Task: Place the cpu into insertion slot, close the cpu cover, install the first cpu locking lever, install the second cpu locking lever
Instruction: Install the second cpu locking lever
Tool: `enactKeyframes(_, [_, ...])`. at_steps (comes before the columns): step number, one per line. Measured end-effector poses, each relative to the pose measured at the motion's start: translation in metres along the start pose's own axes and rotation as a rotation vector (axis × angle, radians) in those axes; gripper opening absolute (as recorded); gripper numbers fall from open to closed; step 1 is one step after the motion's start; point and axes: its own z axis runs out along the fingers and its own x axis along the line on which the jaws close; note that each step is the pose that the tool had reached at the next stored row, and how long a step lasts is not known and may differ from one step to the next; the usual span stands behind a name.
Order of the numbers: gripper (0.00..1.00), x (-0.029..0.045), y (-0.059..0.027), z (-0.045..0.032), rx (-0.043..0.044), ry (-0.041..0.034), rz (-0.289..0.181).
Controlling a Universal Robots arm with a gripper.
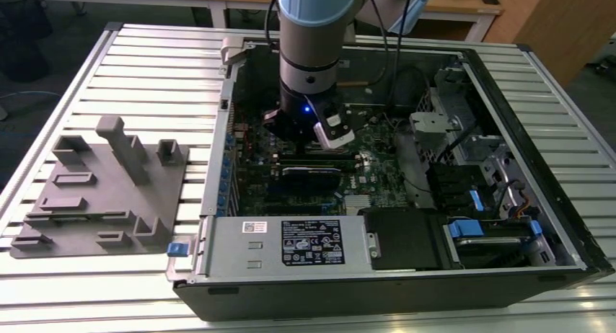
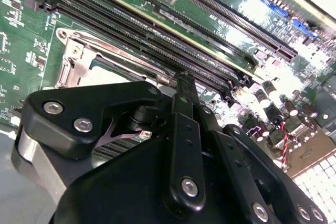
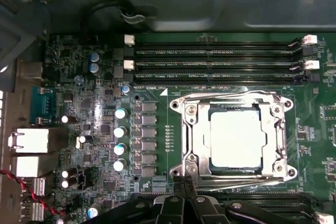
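Above the green board, fingers (image 3: pixel 184 182) pressed together, empty, beside cpu (image 3: pixel 235 136) under cpu cover (image 3: pixel 194 135).

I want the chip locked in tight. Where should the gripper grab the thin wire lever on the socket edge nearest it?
Probably its straight middle stretch. The locking lever is a thin wire rod lying flat along the cpu cover, close to the gripper. Come straight down from above, straddling the wire; from the side, the cover is in the way.
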Motion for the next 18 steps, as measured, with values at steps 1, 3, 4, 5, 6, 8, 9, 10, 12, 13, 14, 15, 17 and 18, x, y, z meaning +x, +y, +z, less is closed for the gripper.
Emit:
enactKeyframes(1, [0.11, 0.0, 0.0, 0.0003, -0.0036, 0.0039, 0.0])
enactKeyframes(3, [0.11, 0.0, 0.0, 0.0008, -0.0086, 0.01, 0.001])
enactKeyframes(4, [0.11, 0.0, 0.0, 0.0008, -0.0085, 0.0101, 0.001])
enactKeyframes(5, [0.11, 0.0001, -0.0001, 0.0007, -0.0085, 0.0104, 0.001])
enactKeyframes(6, [0.11, 0.0001, -0.0001, 0.0007, -0.0084, 0.0106, 0.001])
enactKeyframes(8, [0.11, 0.0, -0.0001, 0.0008, -0.0084, 0.0107, 0.001])
enactKeyframes(9, [0.11, 0.0, -0.0001, 0.0009, -0.0093, 0.0115, 0.001])
enactKeyframes(10, [0.11, 0.0, -0.0002, 0.0011, -0.0105, 0.0131, 0.001])
enactKeyframes(12, [0.11, 0.0, -0.0002, 0.0012, -0.0129, 0.0183, 0.002])
enactKeyframes(13, [0.11, 0.0, -0.0002, 0.0013, -0.014, 0.0207, 0.002])
enactKeyframes(14, [0.11, 0.0, -0.0002, 0.0014, -0.0149, 0.0229, 0.003])
enactKeyframes(15, [0.11, 0.0, -0.0002, 0.0015, -0.0161, 0.0251, 0.003])
enactKeyframes(17, [0.11, 0.0, -0.0002, 0.0017, -0.0178, 0.0292, 0.003])
enactKeyframes(18, [0.11, 0.0001, -0.0002, 0.0017, -0.0179, 0.0306, 0.004])
